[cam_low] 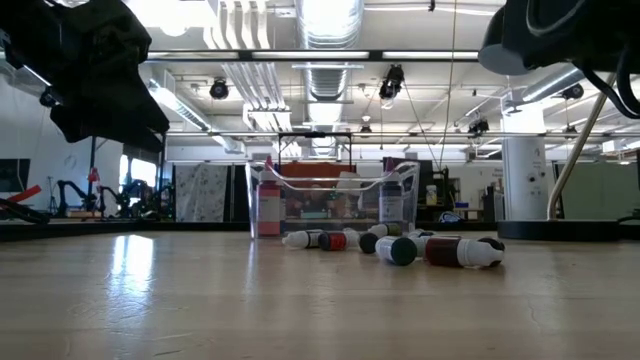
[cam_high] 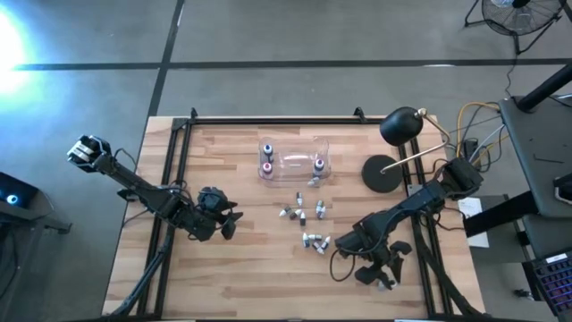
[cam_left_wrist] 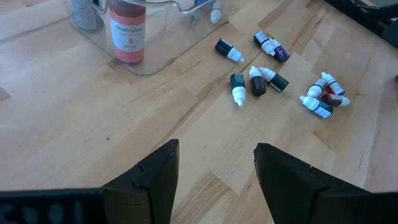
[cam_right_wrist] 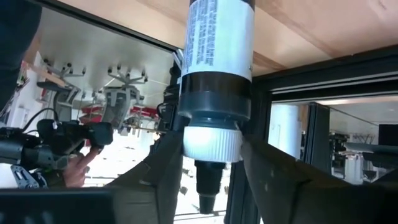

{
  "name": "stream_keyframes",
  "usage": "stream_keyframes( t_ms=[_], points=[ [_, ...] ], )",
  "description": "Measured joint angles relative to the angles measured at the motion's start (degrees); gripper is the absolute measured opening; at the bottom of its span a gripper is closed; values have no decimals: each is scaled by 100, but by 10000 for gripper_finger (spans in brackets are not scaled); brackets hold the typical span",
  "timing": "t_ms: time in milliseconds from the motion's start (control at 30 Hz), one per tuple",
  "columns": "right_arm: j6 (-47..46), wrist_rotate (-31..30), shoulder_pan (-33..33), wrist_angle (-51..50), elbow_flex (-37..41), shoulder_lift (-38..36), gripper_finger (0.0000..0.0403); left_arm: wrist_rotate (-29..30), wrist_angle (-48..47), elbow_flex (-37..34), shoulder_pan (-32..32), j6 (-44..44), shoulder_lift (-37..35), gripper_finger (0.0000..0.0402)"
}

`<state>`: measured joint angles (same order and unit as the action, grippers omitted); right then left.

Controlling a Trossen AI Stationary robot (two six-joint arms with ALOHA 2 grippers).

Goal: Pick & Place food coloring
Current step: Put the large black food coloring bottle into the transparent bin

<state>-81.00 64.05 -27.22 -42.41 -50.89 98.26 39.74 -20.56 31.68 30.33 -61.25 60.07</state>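
Food coloring bottle [cam_right_wrist: 214, 74] w/ unreadable small-print label betw. right jaws.

Red bottle [cam_left_wrist: 127, 31] in the clear box [cam_left_wrist: 163, 59], upper left of left wrist view: label looks like "Chefmaster", blurry. Dropper bottle [cam_right_wrist: 217, 68], top center of right wrist view: fine print, unreadable.

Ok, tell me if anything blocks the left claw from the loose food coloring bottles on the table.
Nothing visible does. The left claw stands open over bare wood, and the loose food coloring bottles lie ahead of it, with the clear box off to one side.
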Motion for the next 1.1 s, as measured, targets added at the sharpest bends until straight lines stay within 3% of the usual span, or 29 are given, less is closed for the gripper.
stream_keyframes(
  t_ms=[533, 933, 1100],
  points=[
    [3, -34, -4, -8, -259, -17, 212, -1, -2, 0, 0, 0, 0, 184],
    [-131, -1512, -334, -402, -878, -42, 232, -1, 0, 0, 0, 42, 0, 184],
    [-184, -1780, -526, -809, -881, -42, 235, -1, 0, 0, 0, 104, 0, 184]
  ],
)
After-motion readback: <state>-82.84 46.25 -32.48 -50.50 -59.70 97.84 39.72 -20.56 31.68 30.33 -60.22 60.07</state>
